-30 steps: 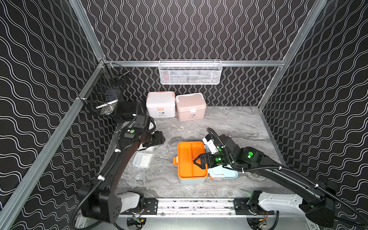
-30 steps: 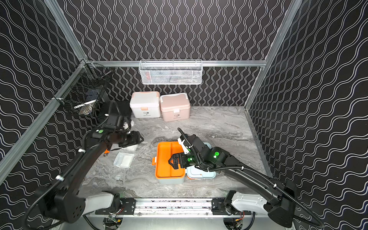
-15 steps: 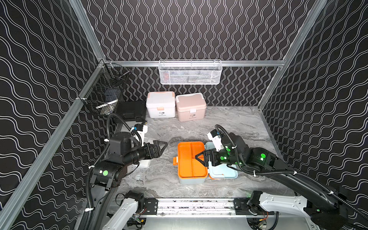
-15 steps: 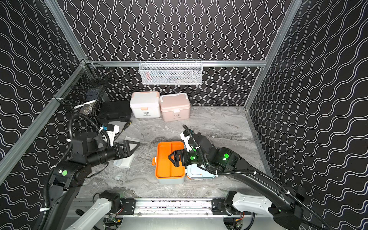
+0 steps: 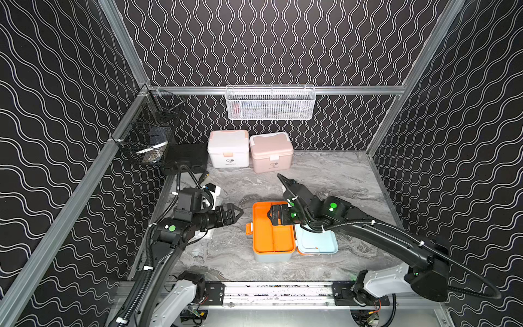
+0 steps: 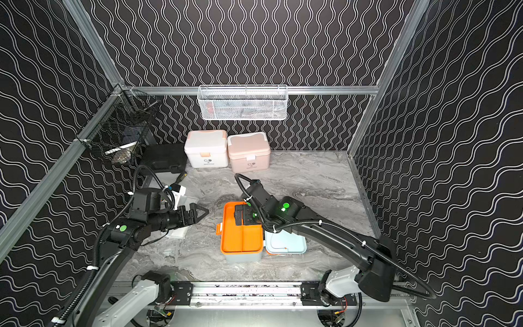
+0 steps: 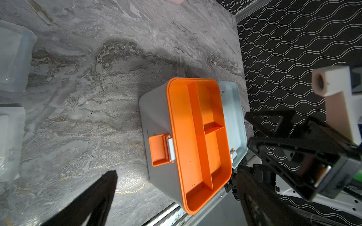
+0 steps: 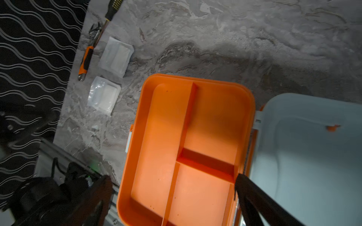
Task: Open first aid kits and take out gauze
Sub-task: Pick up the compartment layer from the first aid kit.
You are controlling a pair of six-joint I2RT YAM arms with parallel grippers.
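Observation:
The light blue first aid kit (image 5: 271, 256) lies open at the front middle, with its orange tray (image 5: 271, 237) bare and its lid (image 5: 317, 242) flat to the right. The white kit (image 5: 228, 148) and the pink kit (image 5: 271, 151) stand shut at the back wall. Two gauze packets (image 8: 116, 56) (image 8: 103, 94) lie on the table left of the open kit; in the top views my left arm mostly hides them. My left gripper (image 5: 237, 212) (image 7: 175, 174) is open and empty, pointing at the open kit. My right gripper (image 5: 276, 218) (image 8: 170, 179) hangs open over the tray, holding nothing.
A flat black case (image 5: 186, 157) sits at the back left under a black wire basket (image 5: 150, 133). A white mesh basket (image 5: 270, 103) hangs on the back wall. A screwdriver (image 8: 113, 7) and an orange-handled tool (image 8: 86, 58) lie by the left wall. The metal rail (image 5: 277, 291) runs along the front.
My left arm has drawn back and risen slightly, leaving the gauze on the table, and its jaws have spread wider. My right gripper has shifted slightly over the tray.

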